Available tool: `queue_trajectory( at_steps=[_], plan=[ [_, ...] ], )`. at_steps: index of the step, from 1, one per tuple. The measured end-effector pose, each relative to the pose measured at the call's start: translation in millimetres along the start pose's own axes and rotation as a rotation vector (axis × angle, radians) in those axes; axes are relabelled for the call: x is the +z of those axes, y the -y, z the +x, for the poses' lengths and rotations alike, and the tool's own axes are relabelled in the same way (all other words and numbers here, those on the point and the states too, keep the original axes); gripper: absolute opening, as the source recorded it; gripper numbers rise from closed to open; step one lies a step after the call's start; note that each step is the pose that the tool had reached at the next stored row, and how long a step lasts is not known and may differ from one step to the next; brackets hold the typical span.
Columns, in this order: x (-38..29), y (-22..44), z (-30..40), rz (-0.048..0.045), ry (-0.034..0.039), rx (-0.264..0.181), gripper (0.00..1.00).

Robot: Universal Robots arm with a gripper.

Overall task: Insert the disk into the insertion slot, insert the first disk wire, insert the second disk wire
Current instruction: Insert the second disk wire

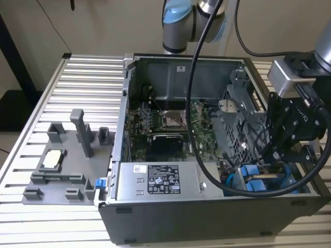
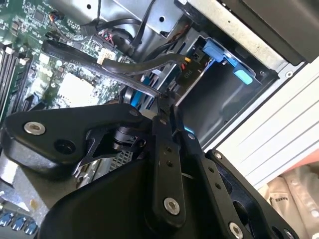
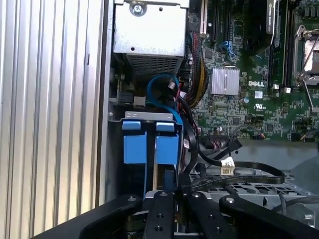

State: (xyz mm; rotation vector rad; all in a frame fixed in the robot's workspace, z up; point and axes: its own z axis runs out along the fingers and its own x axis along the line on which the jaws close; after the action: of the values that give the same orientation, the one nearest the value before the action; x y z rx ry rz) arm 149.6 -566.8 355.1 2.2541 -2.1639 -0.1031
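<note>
The gripper [image 1: 272, 155] hangs low inside the open computer case [image 1: 155, 217], at its corner on the exterior view's right, over the insertion slot [image 3: 130, 117]. Its fingers [image 3: 160, 209] sit close together, apparently pinched on a thin dark cable end [image 2: 154, 92]. The disk [image 3: 167, 149] sits upright in the slot beside an empty blue-tabbed bay [image 3: 134, 147].

Bright blue carrier frames [image 3: 148, 144] showing in grey cage; green motherboard [image 1: 170, 121]; black gripper [image 3: 167, 191]; ribbed silver table [image 1: 83, 88].
</note>
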Motion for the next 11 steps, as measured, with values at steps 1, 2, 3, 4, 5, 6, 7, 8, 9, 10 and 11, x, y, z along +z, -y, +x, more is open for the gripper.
queue_trajectory(
  at_steps=[1,2,3,4,5,6,7,8,9,10,11],
  plan=[
    [0.7,0.4,0.1,0.0,0.0004,0.001,0.16],
    [1.4,0.7,0.4,0.0002,0.0003,0.004,0.16],
    [2.1,0.8,0.5,0.0003,0.0005,0.009,0.16],
    [3.0,0.9,0.7,0.0006,0.0009,0.016,0.16],
    [3.8,1.0,0.9,0.0009,0.0014,0.024,0.16],
    [4.5,1.1,1.1,0.0011,0.0017,0.031,0.16],
    [5.4,1.2,1.2,0.0014,0.0021,0.039,0.16],
    [6.0,1.3,1.4,0.0016,0.0025,0.045,0.16],
    [6.4,1.6,1.5,0.0018,0.0026,0.049,0.16],
    [6.8,1.9,1.6,0.0019,0.0028,0.052,0.16],
    [7.2,2.2,1.7,0.002,0.003,0.054,0.16]
  ],
)
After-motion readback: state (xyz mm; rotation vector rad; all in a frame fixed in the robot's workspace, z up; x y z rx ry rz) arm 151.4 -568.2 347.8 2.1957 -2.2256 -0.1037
